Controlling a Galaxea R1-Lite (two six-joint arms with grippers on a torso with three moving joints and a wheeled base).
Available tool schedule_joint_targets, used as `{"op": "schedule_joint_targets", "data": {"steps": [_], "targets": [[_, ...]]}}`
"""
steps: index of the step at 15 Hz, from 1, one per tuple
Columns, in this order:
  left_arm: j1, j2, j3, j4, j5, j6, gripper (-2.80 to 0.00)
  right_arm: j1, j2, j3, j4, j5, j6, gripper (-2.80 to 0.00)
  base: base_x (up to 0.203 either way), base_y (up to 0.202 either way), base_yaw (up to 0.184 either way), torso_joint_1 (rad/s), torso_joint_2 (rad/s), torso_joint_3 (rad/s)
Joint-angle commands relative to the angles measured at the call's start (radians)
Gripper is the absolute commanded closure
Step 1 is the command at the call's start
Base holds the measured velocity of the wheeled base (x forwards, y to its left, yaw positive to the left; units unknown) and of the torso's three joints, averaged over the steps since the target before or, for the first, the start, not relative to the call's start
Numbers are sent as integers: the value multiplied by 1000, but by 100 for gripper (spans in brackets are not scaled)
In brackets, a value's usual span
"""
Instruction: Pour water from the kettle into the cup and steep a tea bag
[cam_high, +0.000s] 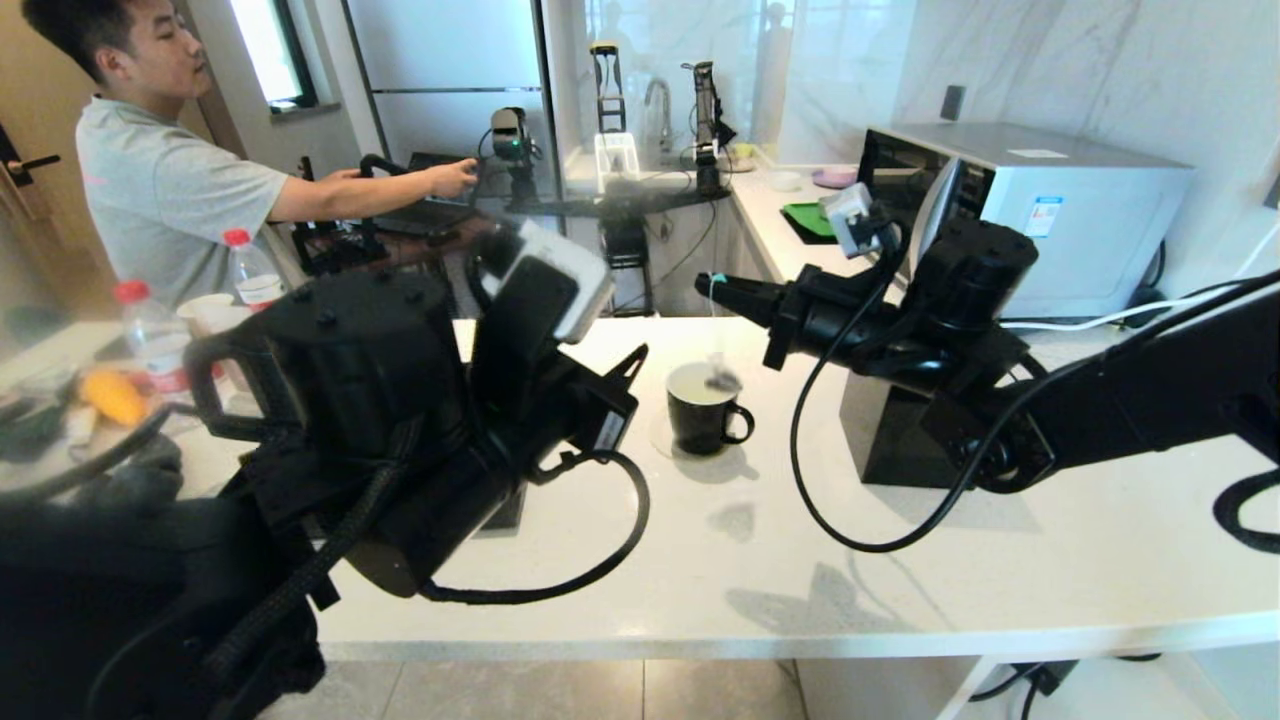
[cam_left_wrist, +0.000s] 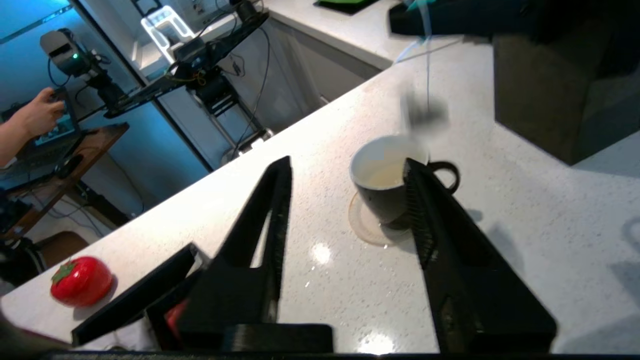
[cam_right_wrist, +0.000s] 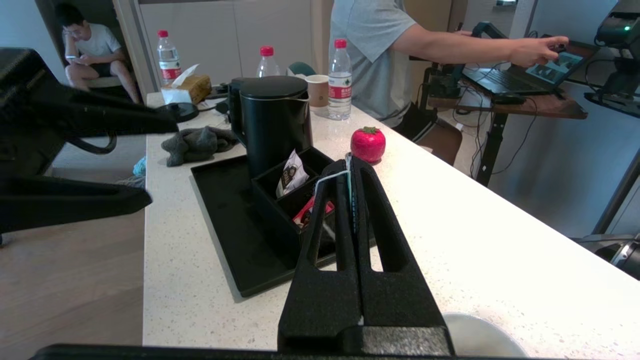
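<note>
The right hand (cam_high: 705, 285) is clenched on a thin white string, dangling the blurred tea bag (cam_high: 721, 378) just above the cup (cam_high: 705, 410) on the white worktop (cam_high: 900, 560). The left hand (cam_left_wrist: 345, 200), fingers spread and released, partly hides the cup's side. The kettle (cam_right_wrist: 274, 122) stands on a black tray (cam_right_wrist: 225, 225).

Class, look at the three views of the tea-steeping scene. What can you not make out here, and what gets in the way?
- Head view: the kettle is hidden behind the left arm.
- Left wrist view: the tea bag is a motion blur, so whether it touches the liquid is unclear; a finger covers part of the cup.
- Right wrist view: the cup is cut off by the bottom edge behind the right gripper.
</note>
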Motion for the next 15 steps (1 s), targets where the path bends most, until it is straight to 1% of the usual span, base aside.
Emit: {"op": "schedule_joint_targets", "data": {"steps": [1, 4, 6, 9, 11, 13, 15], "targets": [[31, -44, 55, -5, 1, 1, 0, -4, -12, -2, 6, 4, 1, 0, 0, 0, 0, 0, 0, 0], [121, -114, 156, -5, -5, 0, 0, -28, -18, 2, 12, -20, -1, 0, 0, 0, 0, 0, 0, 0], [206, -164, 250, -5, -12, -6, 0, -42, -16, -1, 14, -38, -1, 0, 0, 0, 0, 0, 0, 0], [297, -245, 367, -5, -27, -79, 0, -51, -18, -2, 15, -63, -1, 0, 0, 0, 0, 0, 0, 0], [345, -290, 456, -5, -26, -111, 0, -51, -20, -2, 16, -79, -2, 0, 0, 0, 0, 0, 0, 0], [423, -328, 543, -6, -21, -142, 0, -50, -20, -1, 16, -95, -6, 0, 0, 0, 0, 0, 0, 0], [510, -351, 616, -30, -18, -196, 0, -51, -18, 1, 16, -100, -7, 0, 0, 0, 0, 0, 0, 0]]}}
